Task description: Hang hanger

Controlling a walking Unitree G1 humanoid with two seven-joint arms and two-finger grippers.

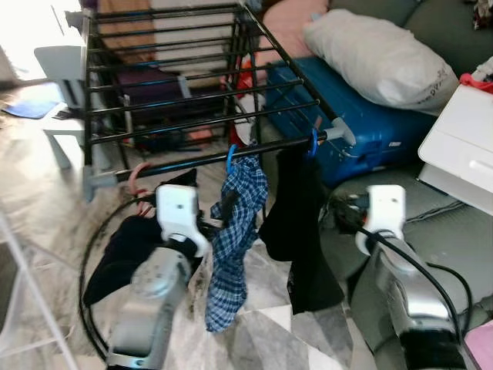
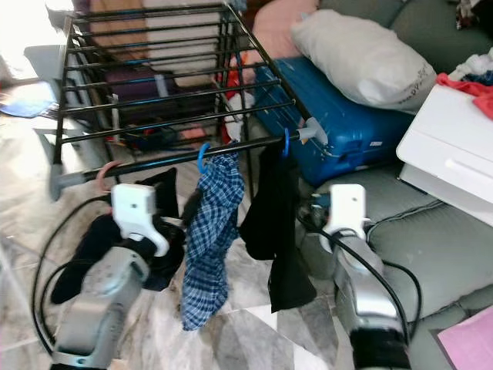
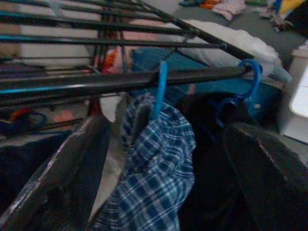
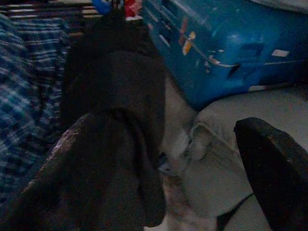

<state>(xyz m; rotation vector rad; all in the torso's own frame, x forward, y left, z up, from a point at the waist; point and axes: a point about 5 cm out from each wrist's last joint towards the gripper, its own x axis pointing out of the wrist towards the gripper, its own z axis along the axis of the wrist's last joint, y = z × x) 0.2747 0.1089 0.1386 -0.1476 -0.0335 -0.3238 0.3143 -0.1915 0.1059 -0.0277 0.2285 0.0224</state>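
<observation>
A black drying rack (image 1: 169, 73) stands ahead, its front rail (image 1: 192, 163) carrying three hangers. A blue hanger (image 1: 230, 158) holds a blue plaid shirt (image 1: 235, 223) at the middle. Another blue hanger (image 1: 313, 141) holds a black garment (image 1: 296, 216) to the right. A pink hanger (image 1: 137, 179) with a dark garment (image 1: 123, 254) sits at the left end. My left gripper (image 3: 168, 127) is open just below the rail, its fingers (image 3: 82, 159) spread either side of the plaid shirt (image 3: 154, 178). My right gripper (image 4: 173, 125) is open, low beside the black garment (image 4: 115, 106).
A blue suitcase (image 1: 370, 131) with a white pillow (image 1: 377, 58) on it lies right of the rack. A grey sofa (image 1: 454, 231) and a white box (image 1: 462, 139) fill the right side. A black cable (image 1: 85, 285) loops over the marble floor at left.
</observation>
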